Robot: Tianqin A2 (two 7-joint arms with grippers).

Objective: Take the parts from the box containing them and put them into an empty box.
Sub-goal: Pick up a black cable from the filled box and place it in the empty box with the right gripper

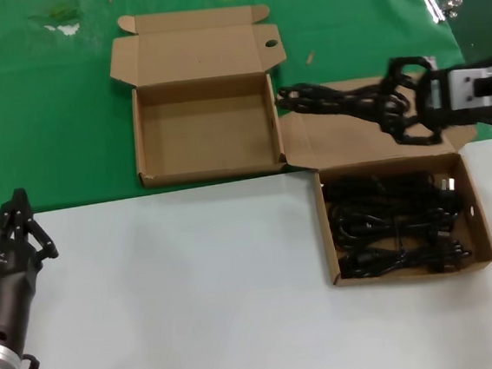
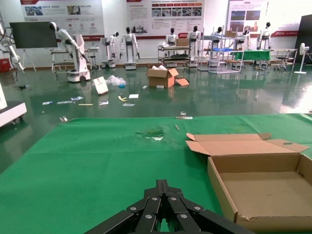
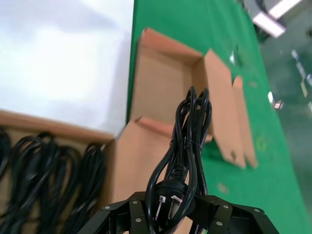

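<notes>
My right gripper [image 1: 400,104] is shut on a black power cord bundle [image 1: 334,99] and holds it in the air over the open flap of the right box [image 1: 480,214], its free end pointing toward the empty box [image 1: 209,166]. In the right wrist view the cord [image 3: 187,141] hangs from the gripper [image 3: 178,204], plug prongs showing. Several more cord bundles [image 1: 393,223] lie in the right box. The empty box stands on the green cloth at the middle back, lid open; it also shows in the left wrist view [image 2: 258,187]. My left gripper [image 1: 22,215] is shut and empty, parked at the front left.
The white table [image 1: 195,285] fills the front; the green cloth [image 1: 48,125] covers the back. The empty box's flap lid [image 1: 198,49] lies open behind it. The right box's flap [image 1: 346,140] lies open between the two boxes.
</notes>
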